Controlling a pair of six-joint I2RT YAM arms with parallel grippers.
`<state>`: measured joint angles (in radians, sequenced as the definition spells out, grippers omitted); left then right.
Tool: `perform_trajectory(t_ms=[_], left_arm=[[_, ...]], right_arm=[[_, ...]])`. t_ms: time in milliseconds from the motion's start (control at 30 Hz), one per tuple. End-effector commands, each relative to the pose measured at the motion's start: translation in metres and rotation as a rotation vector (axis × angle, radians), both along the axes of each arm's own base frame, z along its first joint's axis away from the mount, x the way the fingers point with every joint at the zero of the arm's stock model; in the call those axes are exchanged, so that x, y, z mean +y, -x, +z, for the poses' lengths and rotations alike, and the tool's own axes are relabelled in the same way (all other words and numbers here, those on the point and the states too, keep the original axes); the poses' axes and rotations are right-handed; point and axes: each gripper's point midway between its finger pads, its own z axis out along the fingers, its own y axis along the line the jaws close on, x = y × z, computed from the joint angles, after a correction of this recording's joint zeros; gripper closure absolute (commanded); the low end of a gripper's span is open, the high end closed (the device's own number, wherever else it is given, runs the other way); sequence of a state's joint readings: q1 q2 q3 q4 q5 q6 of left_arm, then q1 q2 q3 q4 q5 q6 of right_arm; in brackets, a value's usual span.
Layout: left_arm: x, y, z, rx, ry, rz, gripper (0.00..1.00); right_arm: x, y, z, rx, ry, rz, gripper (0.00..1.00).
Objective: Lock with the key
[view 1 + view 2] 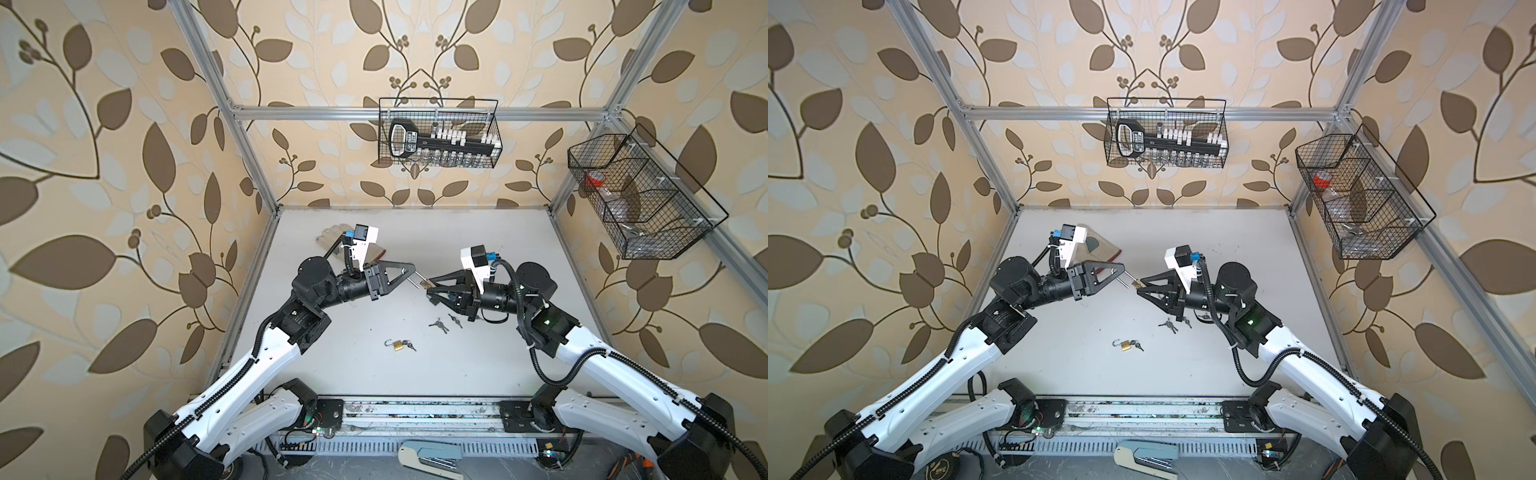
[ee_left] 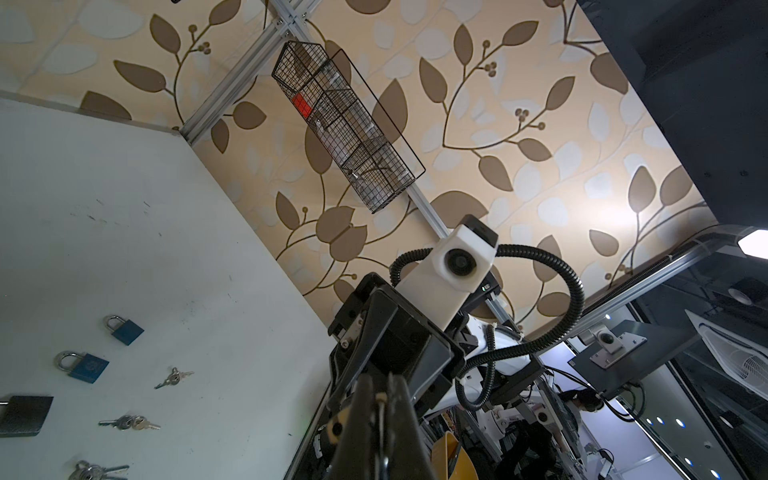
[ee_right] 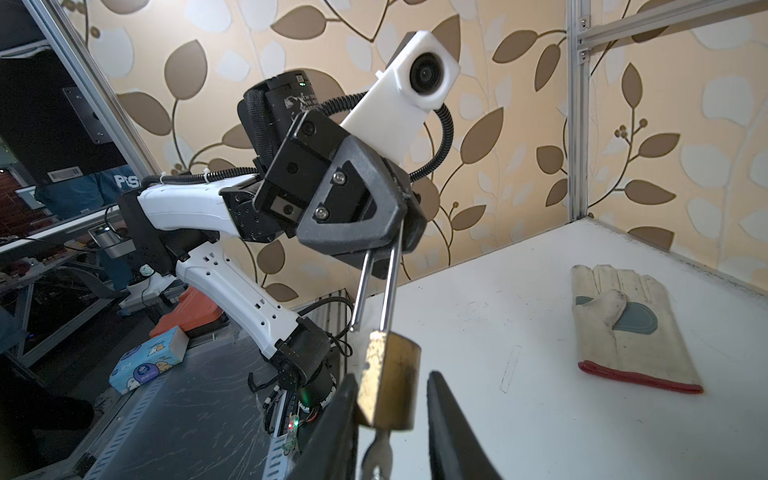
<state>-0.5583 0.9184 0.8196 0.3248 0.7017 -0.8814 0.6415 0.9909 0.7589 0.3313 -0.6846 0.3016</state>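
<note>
Holding a brass padlock (image 3: 388, 382), key (image 3: 379, 453) in its base, by the shackle in clamped left fingers (image 3: 374, 232) above the scuffed white worktop (image 3: 498, 291); straddling its body with narrowly parted right fingers (image 3: 446, 424). Sharing the worktop with a glove (image 3: 631, 332), inside leaf-papered walls (image 3: 498, 124).

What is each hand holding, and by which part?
The left hand grips the padlock by its shackle. The right hand brackets its body, a gap showing beside one finger; not gripping yet.

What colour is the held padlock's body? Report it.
The padlock body is brass gold, clearest in the right wrist view.
</note>
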Motion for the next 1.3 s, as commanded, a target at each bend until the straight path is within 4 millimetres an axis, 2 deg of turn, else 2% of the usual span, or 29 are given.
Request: perform_trajectory(t_ms=[0, 400, 533, 567, 667, 867, 1033, 1267], left_arm=[[0.001, 0.011, 0.026, -0.097, 0.045, -0.016, 1.00], [0.000, 0.010, 0.027, -0.097, 0.044, -0.016, 1.00], [0.000, 0.011, 0.028, -0.126, 0.021, -0.013, 1.00], [0.000, 0.013, 0.028, -0.145, 0.003, -0.014, 1.00], [0.002, 0.019, 0.035, -0.213, -0.055, -0.020, 1.00], [0.002, 0.037, 0.060, -0.352, -0.095, -0.080, 1.00], [0.004, 0.044, 0.074, -0.419, -0.095, -0.087, 1.00], [0.003, 0.044, 0.079, -0.426, -0.084, -0.101, 1.00]], right_arm=[[0.002, 0.002, 0.015, -0.033, -0.013, 0.011, 0.73], [0.005, 0.001, 0.011, -0.016, -0.002, 0.016, 0.83], [0.004, -0.002, 0.013, 0.016, -0.005, -0.005, 0.96], [0.003, -0.003, 0.017, 0.039, -0.017, -0.009, 1.00], [0.005, 0.001, 0.030, 0.095, -0.044, 0.024, 1.00], [0.010, 0.024, 0.055, 0.164, -0.095, 0.178, 1.00], [0.009, 0.040, 0.079, 0.198, -0.135, 0.271, 1.00], [0.008, 0.044, 0.094, 0.210, -0.156, 0.302, 1.00]])
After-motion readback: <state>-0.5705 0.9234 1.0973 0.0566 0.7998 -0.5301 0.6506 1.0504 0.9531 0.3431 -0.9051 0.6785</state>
